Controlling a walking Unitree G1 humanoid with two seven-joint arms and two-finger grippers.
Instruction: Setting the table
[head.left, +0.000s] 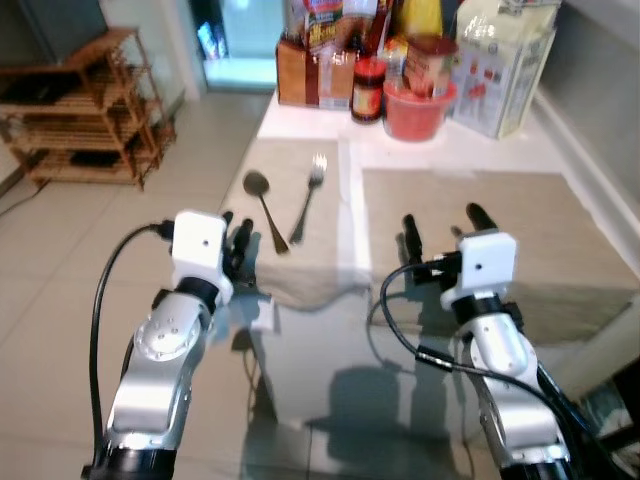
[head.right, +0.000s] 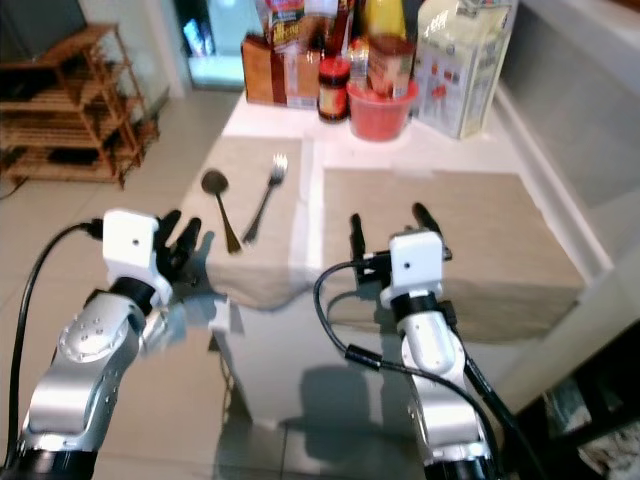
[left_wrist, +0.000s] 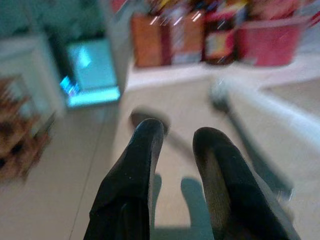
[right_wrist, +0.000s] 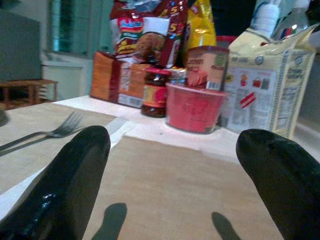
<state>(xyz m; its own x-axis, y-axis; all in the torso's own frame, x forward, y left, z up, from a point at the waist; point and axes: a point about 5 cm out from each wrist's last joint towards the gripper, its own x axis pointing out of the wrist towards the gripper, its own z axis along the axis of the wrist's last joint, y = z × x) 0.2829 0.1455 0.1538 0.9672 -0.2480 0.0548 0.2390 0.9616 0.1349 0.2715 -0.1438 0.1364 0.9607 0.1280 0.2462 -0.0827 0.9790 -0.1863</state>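
Nearest the head camera, two silver arms are raised over the near edge of the table (head.left: 300, 125). At seven o'clock the left gripper (head.left: 236, 243) is held just short of the left placemat (head.left: 285, 215), its fingers (left_wrist: 135, 170) drawn narrow with only a slim gap between them and nothing held. At five o'clock the right gripper (head.left: 440, 228) is poised over the near part of the right placemat (head.left: 520, 225), its fingers (right_wrist: 75, 165) spread wide and empty.

On the left placemat, toward eleven o'clock from the grippers, a spoon (head.left: 264, 205) and a fork (head.left: 308, 195) are laid side by side, handles toward the robot, apart from each other. This is judged to be cutlery still to be moved, while the right placemat is bare and is probably to be set next.

At twelve o'clock, along the far end of the table, groceries are crowded: a red tub (head.left: 415, 108), a dark jar (head.left: 368, 90), an orange box (head.left: 300, 70) and a large printed bag (head.left: 500, 65). A reach toward that end would be hampered by them. A wooden shelf (head.left: 85, 105) is seen at ten o'clock, well apart from the table.
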